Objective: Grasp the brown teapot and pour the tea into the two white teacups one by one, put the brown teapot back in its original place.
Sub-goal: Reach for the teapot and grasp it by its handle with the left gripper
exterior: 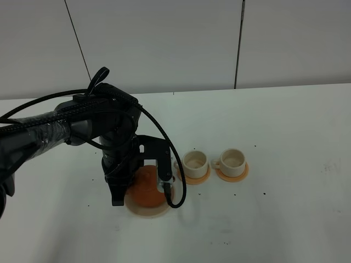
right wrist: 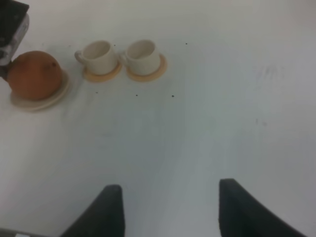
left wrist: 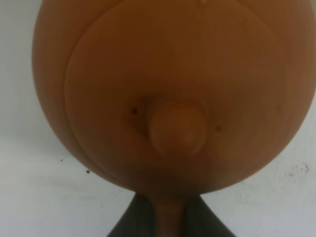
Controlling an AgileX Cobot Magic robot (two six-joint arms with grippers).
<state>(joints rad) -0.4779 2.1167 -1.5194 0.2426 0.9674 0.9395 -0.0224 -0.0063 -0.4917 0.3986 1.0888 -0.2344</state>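
The brown teapot stands on the pale beige trivet, its original place, at the front left. My left gripper comes down on its handle side. The left wrist view is filled by the teapot and its lid knob. There my left gripper is shut on the loop handle. The two white teacups stand on orange coasters just right of the teapot. My right gripper hangs open and empty, well away from the teapot and the cups.
The white table carries a few small dark specks around the cups. A black cable loops from the left arm down beside the teapot, close to the nearer cup. The right arm is outside the exterior high view.
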